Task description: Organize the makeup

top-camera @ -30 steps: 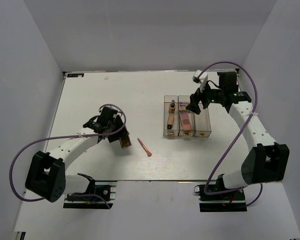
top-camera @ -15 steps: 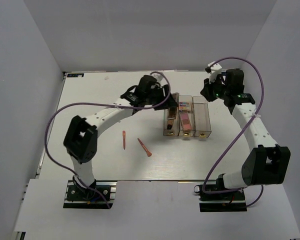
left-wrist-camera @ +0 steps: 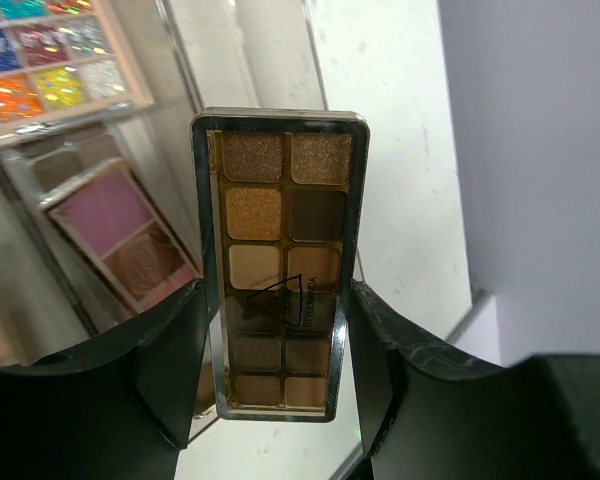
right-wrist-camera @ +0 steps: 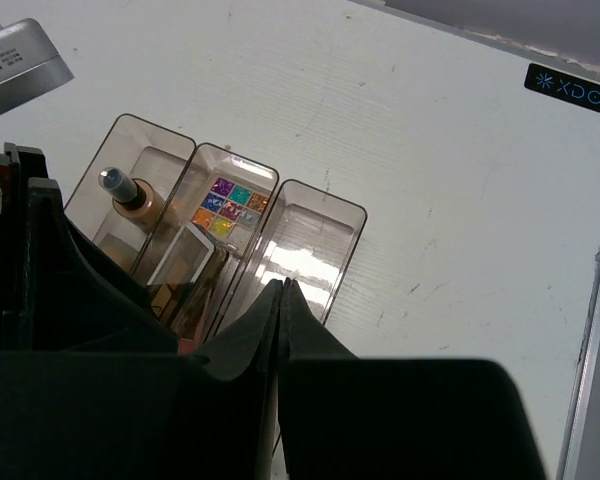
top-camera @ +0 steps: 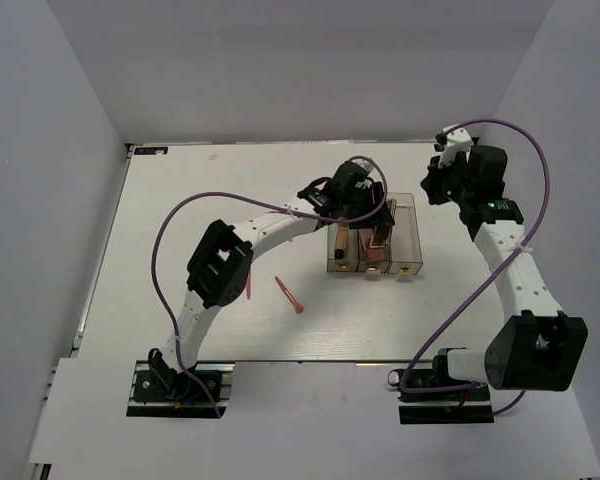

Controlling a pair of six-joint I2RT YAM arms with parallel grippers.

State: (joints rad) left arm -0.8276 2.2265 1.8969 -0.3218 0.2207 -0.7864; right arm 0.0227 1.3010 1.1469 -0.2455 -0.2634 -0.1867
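Note:
My left gripper (left-wrist-camera: 280, 362) is shut on a brown eyeshadow palette (left-wrist-camera: 280, 250), its fingers (left-wrist-camera: 175, 350) clamping the long sides. In the top view the palette (top-camera: 380, 233) hangs tilted over the three clear boxes (top-camera: 412, 245), near the middle and right ones. The middle box holds a pink palette (left-wrist-camera: 120, 235) and a glitter palette (right-wrist-camera: 230, 205). A tan bottle (right-wrist-camera: 130, 195) lies in the left box. Two salmon sticks (top-camera: 289, 294) (top-camera: 248, 283) lie on the table. My right gripper (right-wrist-camera: 282, 288) is shut and empty, raised behind and to the right of the boxes (top-camera: 437, 185).
The right box (right-wrist-camera: 305, 245) shows only its clear bottom. My left arm (top-camera: 270, 222) stretches across the table's middle toward the boxes. White walls enclose the table on three sides, and a black label (right-wrist-camera: 572, 88) marks the back edge.
My left arm swung from the table's left to the boxes, carrying the brown palette. My right gripper shut and pulled back from the boxes toward the back right. A second stick came into view.

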